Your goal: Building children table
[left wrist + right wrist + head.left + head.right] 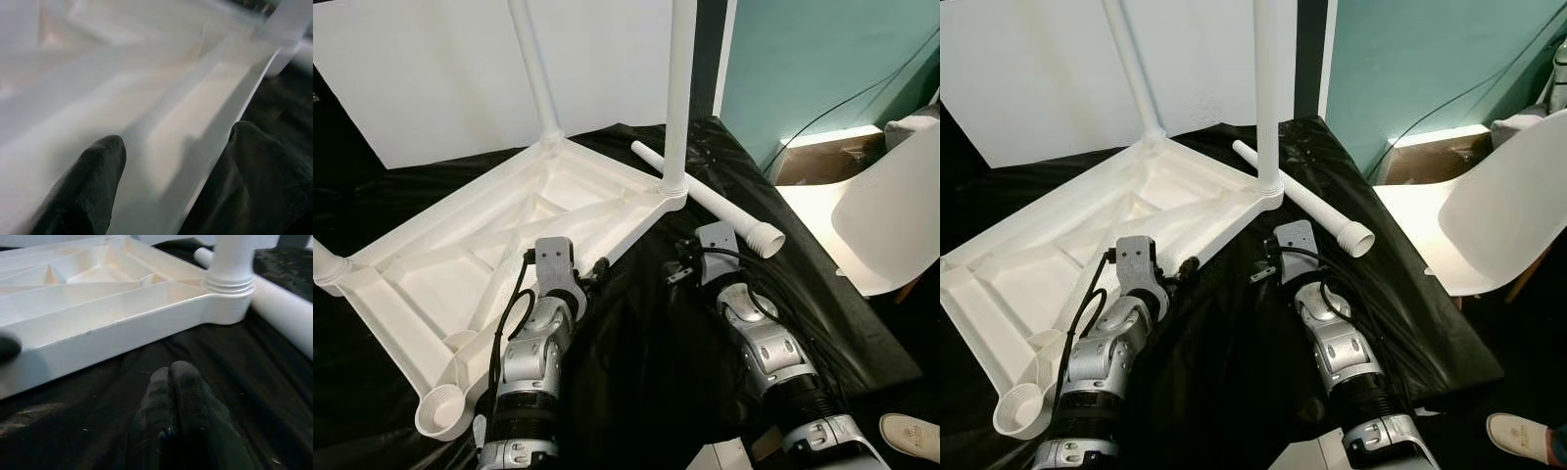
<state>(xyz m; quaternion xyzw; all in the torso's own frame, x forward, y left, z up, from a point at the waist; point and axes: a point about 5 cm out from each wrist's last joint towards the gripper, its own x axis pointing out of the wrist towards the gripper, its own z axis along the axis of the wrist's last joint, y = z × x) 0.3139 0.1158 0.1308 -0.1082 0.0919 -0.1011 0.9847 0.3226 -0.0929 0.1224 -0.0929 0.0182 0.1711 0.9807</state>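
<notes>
Table top: a white plastic children's table top point(499, 245) lies upside down on black sheeting point(646, 362), its ribbed underside facing up, directly ahead of the left gripper and ahead and to the left of the right gripper.
Fitted legs: two white legs stand upright in corner sockets, one at the far corner point(536, 73) and one at the corner nearest the right gripper point(677, 93); a third fitted leg point(325, 262) shows partly at the far left corner.
Empty socket: the round corner socket point(442, 411) beside the left forearm holds no leg.
Loose leg: a white leg tube point(710, 199) lies flat on the sheeting just beyond the right gripper, passing behind the near upright leg, its ridged end point(766, 241) pointing to the robot's right.
Left gripper: the left gripper point(171, 161) is at the near edge of the table top; its two black fingers point(93, 181) are spread apart, one over the ribbed inside and one outside the rim, clamping nothing.
Right gripper: the right gripper point(168, 387) hovers low over the sheeting just short of the table rim, its fingers pressed together with nothing between them.
Surroundings: a white chair point(891, 211) stands to the right, a white panel point(460, 69) leans behind the table, and a light slipper point(911, 436) shows at the near right.
</notes>
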